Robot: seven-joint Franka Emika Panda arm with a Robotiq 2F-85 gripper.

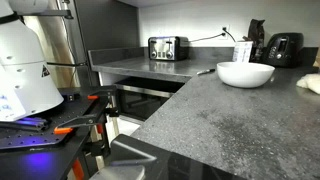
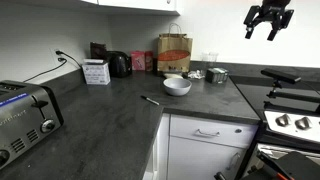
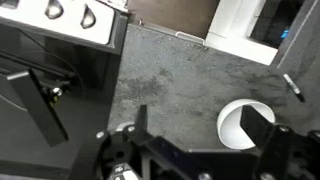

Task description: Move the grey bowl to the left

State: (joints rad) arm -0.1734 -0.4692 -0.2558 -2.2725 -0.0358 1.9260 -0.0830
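The grey bowl (image 1: 245, 74) is wide, shallow and whitish, and sits empty on the dark speckled counter. It shows in both exterior views (image 2: 177, 86). In the wrist view the bowl (image 3: 236, 128) lies below me, partly hidden behind one finger. My gripper (image 2: 268, 18) hangs high in the air, well above the counter and off to the stove side of the bowl. Its fingers (image 3: 200, 128) are spread open and hold nothing. The gripper is out of sight in the exterior view that faces the toaster.
A toaster (image 1: 168, 47) (image 2: 25, 115) stands on the counter. A white container and a black appliance (image 1: 283, 48) stand behind the bowl. A white marker with a black cap (image 2: 150, 100) (image 3: 293, 88) lies near it. A stove (image 2: 290, 120) (image 3: 70, 15) adjoins the counter. A paper bag (image 2: 173, 52) stands at the wall.
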